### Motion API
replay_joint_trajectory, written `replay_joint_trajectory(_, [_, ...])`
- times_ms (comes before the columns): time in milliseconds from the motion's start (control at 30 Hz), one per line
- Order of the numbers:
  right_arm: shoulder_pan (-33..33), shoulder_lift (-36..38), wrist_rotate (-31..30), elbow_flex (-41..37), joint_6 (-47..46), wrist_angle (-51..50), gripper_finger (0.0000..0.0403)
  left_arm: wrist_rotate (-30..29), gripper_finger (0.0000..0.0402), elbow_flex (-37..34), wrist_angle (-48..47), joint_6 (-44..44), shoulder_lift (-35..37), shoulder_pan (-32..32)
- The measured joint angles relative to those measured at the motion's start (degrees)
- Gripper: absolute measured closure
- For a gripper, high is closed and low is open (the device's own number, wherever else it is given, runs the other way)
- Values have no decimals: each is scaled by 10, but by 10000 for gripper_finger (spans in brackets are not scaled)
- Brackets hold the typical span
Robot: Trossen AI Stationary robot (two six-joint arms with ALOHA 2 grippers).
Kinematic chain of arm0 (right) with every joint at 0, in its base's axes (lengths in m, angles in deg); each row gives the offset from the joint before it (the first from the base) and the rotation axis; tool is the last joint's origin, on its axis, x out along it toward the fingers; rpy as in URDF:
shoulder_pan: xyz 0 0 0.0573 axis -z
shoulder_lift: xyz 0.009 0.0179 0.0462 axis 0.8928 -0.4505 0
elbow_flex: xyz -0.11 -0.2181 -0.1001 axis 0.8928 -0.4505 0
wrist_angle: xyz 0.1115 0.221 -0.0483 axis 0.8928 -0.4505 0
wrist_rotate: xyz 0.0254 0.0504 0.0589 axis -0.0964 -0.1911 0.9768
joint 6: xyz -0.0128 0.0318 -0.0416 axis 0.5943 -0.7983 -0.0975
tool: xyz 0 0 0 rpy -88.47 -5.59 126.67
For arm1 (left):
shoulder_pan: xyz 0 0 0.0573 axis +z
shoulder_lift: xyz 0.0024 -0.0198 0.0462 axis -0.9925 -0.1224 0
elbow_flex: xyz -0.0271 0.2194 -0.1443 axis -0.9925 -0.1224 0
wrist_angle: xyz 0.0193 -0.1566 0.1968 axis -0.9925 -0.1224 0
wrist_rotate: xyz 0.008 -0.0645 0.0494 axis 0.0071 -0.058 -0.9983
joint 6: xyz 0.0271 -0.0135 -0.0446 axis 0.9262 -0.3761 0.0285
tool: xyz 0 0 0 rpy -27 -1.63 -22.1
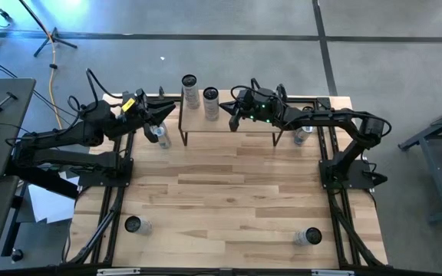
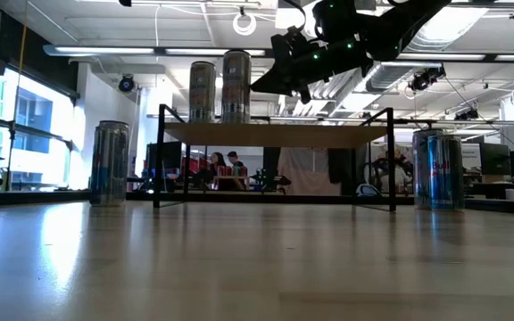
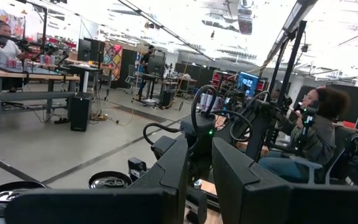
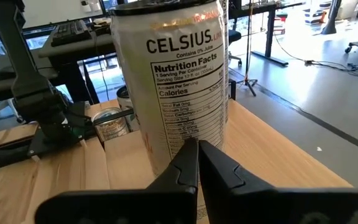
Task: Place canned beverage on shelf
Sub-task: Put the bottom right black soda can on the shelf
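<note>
Two Celsius cans stand on the shelf (image 1: 229,123) toward eleven o'clock on the table (image 1: 229,199): one can (image 1: 189,90) at its left end, the other can (image 1: 211,103) just beside it. The right gripper (image 1: 234,121) hangs over the shelf just beside that second can, fingers pressed together and empty. The left gripper (image 1: 167,112) waits by the shelf's left end, slightly open, above a loose can (image 1: 159,135).

The white can (image 4: 176,87) is cropped top and bottom — its base hidden behind the right gripper (image 4: 197,163).
</note>
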Motion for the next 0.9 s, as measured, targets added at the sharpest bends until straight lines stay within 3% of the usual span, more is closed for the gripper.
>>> replay_joint_trajectory(900, [1,0,-1,37,6,-51,403,7,353,0,1,0,0,0])
